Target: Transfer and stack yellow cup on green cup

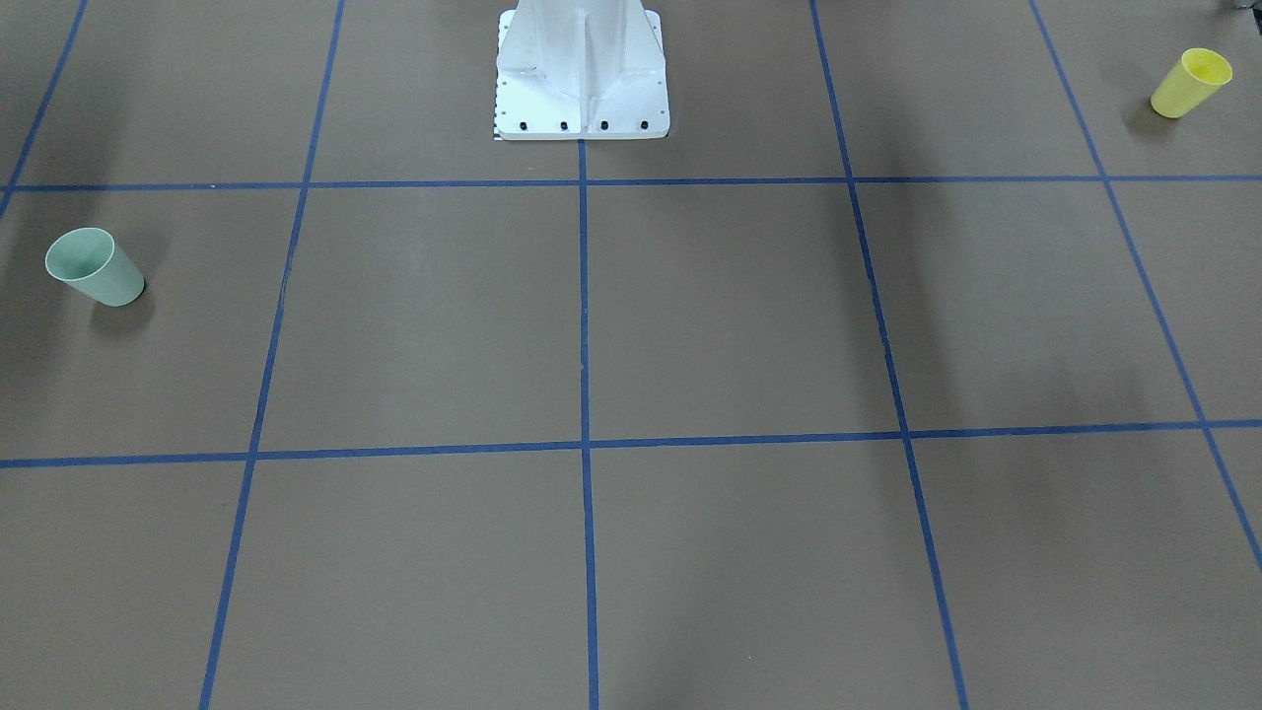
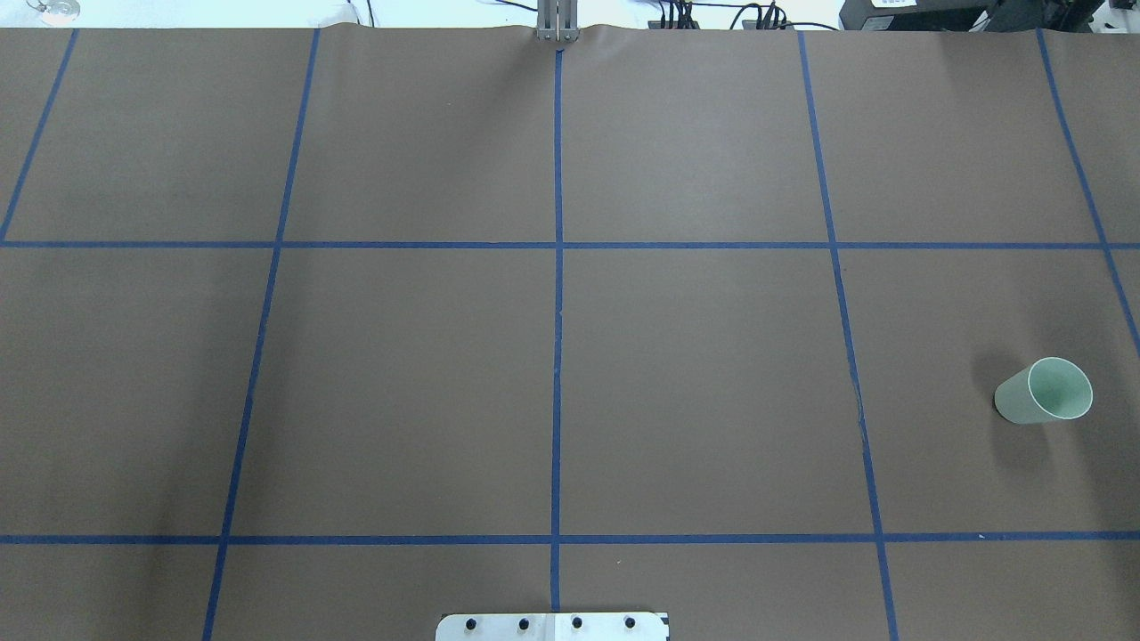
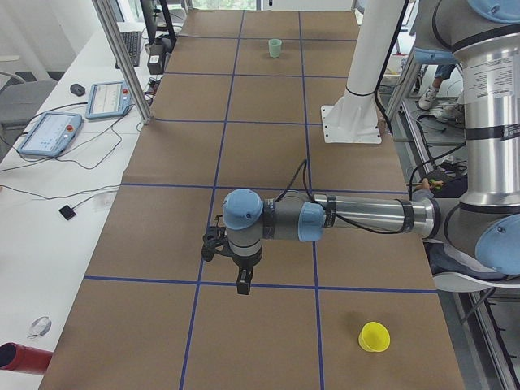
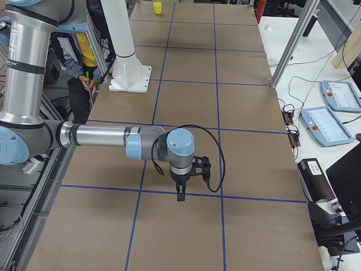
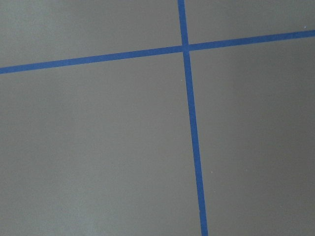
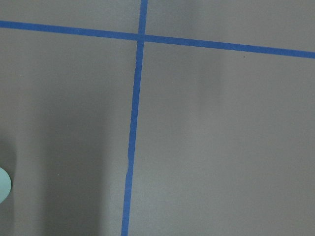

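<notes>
The yellow cup (image 1: 1191, 83) stands upright, mouth up, near the table's end on my left side; it also shows in the exterior left view (image 3: 374, 336) and small in the exterior right view (image 4: 157, 7). The green cup (image 1: 96, 267) stands upright on my right side (image 2: 1044, 392), and its rim edge shows in the right wrist view (image 6: 2, 184). My left gripper (image 3: 242, 284) hangs above the table, apart from the yellow cup. My right gripper (image 4: 180, 195) hangs above the table, apart from the green cup. Neither holds anything. I cannot tell whether they are open or shut.
The brown table carries a blue tape grid (image 2: 558, 267). The white robot pedestal (image 1: 582, 89) stands at the robot's edge. Aluminium posts (image 3: 122, 57) and side desks with teach pendants (image 4: 330, 124) flank the far edge. A person (image 4: 84, 62) stands beside the pedestal.
</notes>
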You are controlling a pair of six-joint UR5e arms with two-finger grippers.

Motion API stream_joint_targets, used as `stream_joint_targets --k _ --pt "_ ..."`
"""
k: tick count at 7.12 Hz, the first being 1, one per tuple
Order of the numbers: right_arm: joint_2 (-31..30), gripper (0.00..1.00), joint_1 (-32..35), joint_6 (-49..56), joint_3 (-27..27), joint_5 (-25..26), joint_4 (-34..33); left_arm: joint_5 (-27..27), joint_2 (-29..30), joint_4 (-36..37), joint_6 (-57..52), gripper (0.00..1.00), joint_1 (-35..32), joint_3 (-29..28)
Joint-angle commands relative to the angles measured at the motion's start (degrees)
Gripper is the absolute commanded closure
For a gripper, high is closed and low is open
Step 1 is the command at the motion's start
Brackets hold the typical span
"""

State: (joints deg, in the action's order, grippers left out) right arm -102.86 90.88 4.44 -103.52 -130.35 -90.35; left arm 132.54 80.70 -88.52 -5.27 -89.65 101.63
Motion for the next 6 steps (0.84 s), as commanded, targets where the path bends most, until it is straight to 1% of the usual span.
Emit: stream_joint_targets --k 1,5,6 --pt "-0.06 0.0 0.0 -0.04 0.08 0.01 0.0 0.35 -0.02 -0.07 0.0 0.0 0.0 0.06" --pt "-0.15 0.0 0.0 -0.04 0.08 0.01 0.0 0.52 0.68 -0.24 0.61 0.0 0.09 0.59" --pt "-0.15 0.0 0.0 -0.04 0.08 0.01 0.0 0.35 1.91 -2.25 0.7 0.0 0.09 0.5"
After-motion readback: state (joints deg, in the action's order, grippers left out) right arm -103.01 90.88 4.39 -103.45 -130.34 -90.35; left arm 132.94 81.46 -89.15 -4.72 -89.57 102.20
